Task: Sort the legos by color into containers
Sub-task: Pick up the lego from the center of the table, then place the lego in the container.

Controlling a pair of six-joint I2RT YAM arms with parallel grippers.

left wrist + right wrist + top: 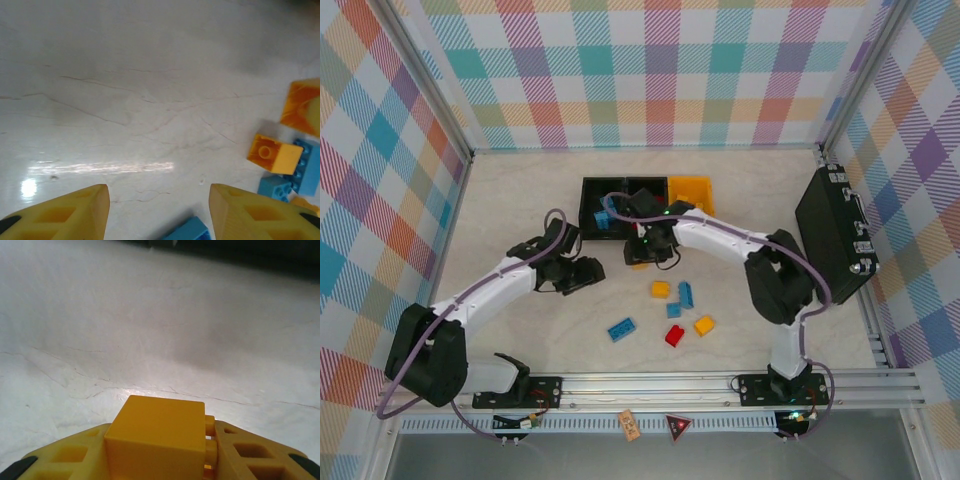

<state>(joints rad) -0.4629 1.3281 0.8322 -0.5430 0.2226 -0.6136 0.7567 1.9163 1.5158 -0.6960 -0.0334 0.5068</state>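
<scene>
One yellow-orange lego [156, 432] pinched inside right gripper [161, 456], pale tabletop [150, 315] beyond

You get bright, even light from overhead in the top view. The pale marbled desk [520, 210] is well exposed, and the white robot arms [490, 290] throw only soft, short shadows beside themselves. The metal frame posts [425, 85] splay outward toward the corners, wide-lens fashion.

In the left wrist view, a white glare streak and a small hot spot lie on the desk at lower left. The left tool [157, 190] shows its yellow fingers [70, 215] blurred, and the orange square plastic brick [275, 155] looks slightly soft.

In the right wrist view, the yellow-orange studded plastic brick [157, 437] at the lens is out of focus. A broad grey shadow crosses the desk, and the top edge goes dark.
</scene>
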